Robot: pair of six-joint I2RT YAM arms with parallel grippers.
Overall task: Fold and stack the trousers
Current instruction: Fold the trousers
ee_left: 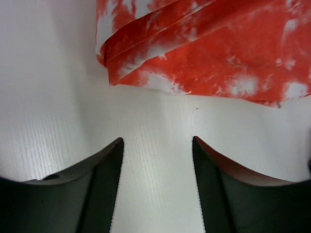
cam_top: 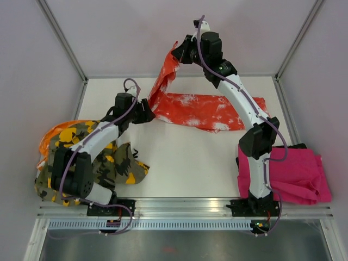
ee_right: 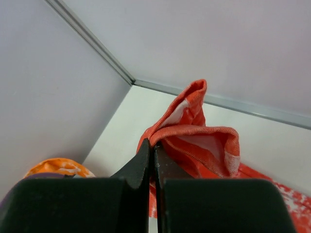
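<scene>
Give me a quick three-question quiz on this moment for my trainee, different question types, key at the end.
1. Fill in: the pink trousers lie beside the ___ arm's base.
2. True or false: the left gripper is clamped on the orange-red trousers.
3. What does the right gripper hold? A) pink trousers B) orange-red trousers C) nothing

Key: 1 right; 2 false, it is open and clear of the cloth; 3 B, shut on a raised edge.

Mid-back lie the trousers (cam_top: 206, 111), a second pair (cam_top: 122, 163) front-left, a third pair (cam_top: 299, 174) front-right.
</scene>
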